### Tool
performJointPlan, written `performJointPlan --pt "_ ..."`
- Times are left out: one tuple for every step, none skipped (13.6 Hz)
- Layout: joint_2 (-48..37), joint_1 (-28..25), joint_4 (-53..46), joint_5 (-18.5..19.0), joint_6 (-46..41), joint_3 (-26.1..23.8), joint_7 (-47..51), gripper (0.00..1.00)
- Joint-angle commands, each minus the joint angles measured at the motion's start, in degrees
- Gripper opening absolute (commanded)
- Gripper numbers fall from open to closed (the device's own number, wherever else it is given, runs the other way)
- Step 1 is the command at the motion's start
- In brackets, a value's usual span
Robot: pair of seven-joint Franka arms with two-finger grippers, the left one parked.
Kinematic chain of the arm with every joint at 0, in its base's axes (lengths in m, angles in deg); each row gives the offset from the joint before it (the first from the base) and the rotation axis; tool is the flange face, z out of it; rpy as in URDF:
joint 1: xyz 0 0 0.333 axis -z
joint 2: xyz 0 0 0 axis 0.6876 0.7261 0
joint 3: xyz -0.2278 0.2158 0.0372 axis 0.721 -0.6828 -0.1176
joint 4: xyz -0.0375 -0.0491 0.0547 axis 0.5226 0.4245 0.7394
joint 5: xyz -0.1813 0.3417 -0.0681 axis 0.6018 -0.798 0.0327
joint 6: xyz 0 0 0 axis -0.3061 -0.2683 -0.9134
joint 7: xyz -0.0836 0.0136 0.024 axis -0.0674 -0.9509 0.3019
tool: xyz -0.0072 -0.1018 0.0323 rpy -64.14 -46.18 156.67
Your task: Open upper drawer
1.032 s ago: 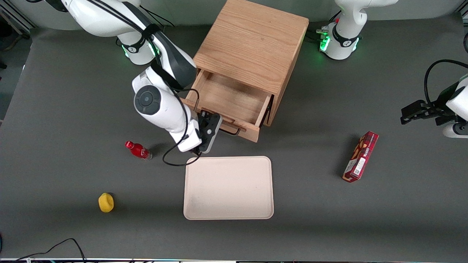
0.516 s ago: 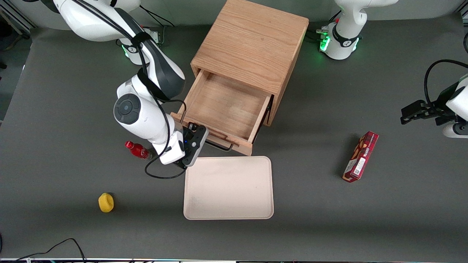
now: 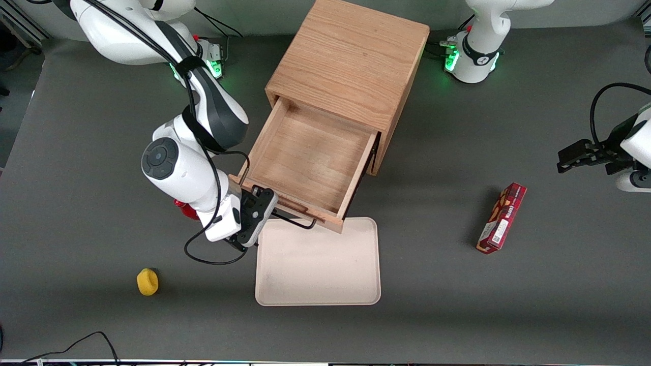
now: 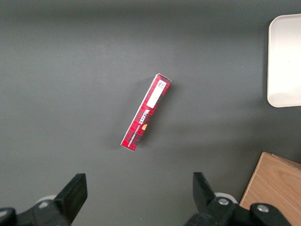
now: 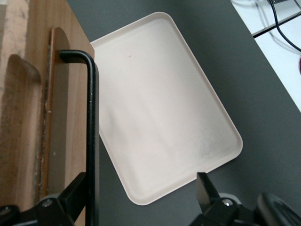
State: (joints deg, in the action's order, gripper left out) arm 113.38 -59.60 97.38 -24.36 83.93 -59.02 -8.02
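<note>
One drawer, the upper drawer [image 3: 310,160], stands pulled far out of the wooden cabinet [image 3: 351,56], its front edge reaching over the rim of the cream tray [image 3: 318,274]. The gripper [image 3: 257,221] sits at the drawer front's working-arm end, its fingers spread apart with the black wire handle [image 5: 91,132] passing between them; whether a pad touches the bar cannot be told. From the tray, a yellow object [image 3: 147,282] lies at about nine o'clock. A red bottle [image 3: 184,209] peeks out from under the arm. Toward the parked arm's end lies a red box [image 4: 146,112] with white lettering too small to read
</note>
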Motion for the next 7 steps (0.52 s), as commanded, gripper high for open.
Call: performJointPlan --pt "1.0 -0.3 -1.9 0.5 0.2 0.5 -1.1 1.0" --pt "1.1 -0.3 -1.9 0.3 0.2 0.7 -1.0 1.0" --pt "1.0 -0.3 -2.2 0.2 0.2 0.7 -0.4 1.0" --pt "0.6 -0.2 -2.3 -1.1 0.2 0.7 0.3 1.0" --pt "-0.1 0.0 -2.3 -4.4 0.2 0.7 1.6 1.0" --pt "-1.0 0.8 -2.3 -7.5 -0.1 0.7 2.9 1.0" --pt "-2.0 1.3 -2.3 -9.2 -0.2 0.7 3.2 1.0"
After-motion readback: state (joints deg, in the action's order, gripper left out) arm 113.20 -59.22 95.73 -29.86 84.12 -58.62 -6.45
